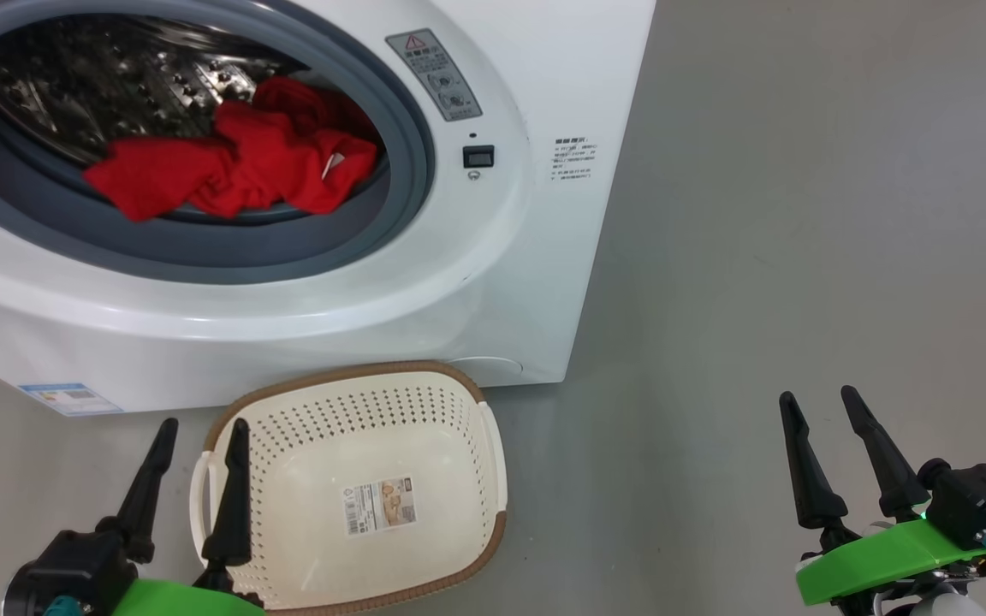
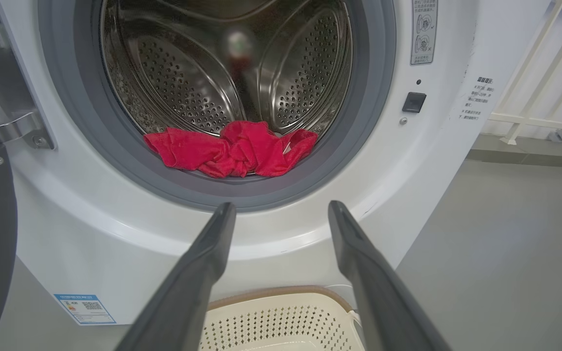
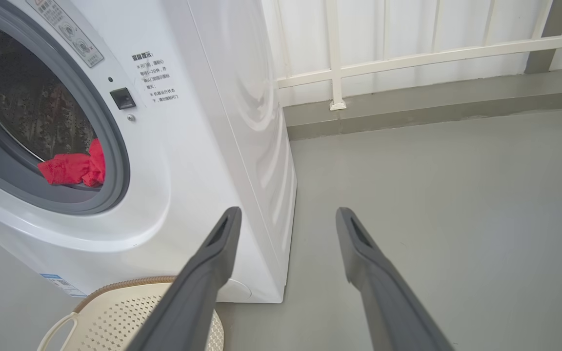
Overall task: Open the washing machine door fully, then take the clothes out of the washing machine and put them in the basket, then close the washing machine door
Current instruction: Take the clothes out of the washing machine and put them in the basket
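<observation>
Left tool (image 1: 204, 425), spread wide, sits well short of clothes (image 1: 236, 162).

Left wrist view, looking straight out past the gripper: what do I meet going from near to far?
left gripper, open → basket on the floor → washing machine white front → grey rubber ring → clothes at the drum's lip → steel drum

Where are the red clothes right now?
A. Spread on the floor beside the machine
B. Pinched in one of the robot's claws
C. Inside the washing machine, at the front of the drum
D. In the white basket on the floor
C: the red clothes lie at the front of the drum inside the washing machine. The basket has no clothes in it, and the left gripper and right gripper are open and hold nothing.
</observation>
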Controlling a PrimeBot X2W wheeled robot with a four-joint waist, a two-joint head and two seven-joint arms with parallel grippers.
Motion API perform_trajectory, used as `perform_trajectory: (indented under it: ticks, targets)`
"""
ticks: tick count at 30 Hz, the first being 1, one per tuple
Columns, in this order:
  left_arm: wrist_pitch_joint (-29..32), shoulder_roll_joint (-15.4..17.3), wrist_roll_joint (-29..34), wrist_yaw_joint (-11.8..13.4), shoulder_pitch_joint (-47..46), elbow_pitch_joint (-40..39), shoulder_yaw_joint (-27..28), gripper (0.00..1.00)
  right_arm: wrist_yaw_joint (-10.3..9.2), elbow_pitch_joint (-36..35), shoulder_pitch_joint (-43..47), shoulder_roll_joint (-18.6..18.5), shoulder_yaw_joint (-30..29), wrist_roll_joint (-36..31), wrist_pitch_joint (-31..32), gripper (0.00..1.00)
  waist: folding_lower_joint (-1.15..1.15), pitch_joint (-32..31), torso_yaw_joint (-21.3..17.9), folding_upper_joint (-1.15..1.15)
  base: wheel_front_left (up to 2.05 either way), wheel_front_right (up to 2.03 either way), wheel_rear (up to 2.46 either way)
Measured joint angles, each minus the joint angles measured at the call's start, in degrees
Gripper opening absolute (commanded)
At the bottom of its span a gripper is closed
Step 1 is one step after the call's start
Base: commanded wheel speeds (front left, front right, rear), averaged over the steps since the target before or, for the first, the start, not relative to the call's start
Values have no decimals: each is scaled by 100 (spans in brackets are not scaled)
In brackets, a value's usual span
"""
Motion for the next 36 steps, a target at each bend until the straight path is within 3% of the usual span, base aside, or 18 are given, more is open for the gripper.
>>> perform_trajectory:
  ticks: [14, 24, 36]
  targets:
    - [0, -5, 167, 0, -499, 410, 113, 100, 0, -36, -232, 9, 15, 1, 0, 100, 0, 297, -30, 0, 0, 0, 0]
    - [0, 48, 270, 0, -2366, 1358, -4, 100, 0, -77, -605, 51, 68, 1, -1, 100, 0, 880, -109, 0, 0, 0, 0]
    - [-1, 422, 252, 0, -4183, 2686, 182, 100, 0, -97, -938, 86, 294, 18, -1, 100, 0, 1515, -428, 0, 0, 0, 0]
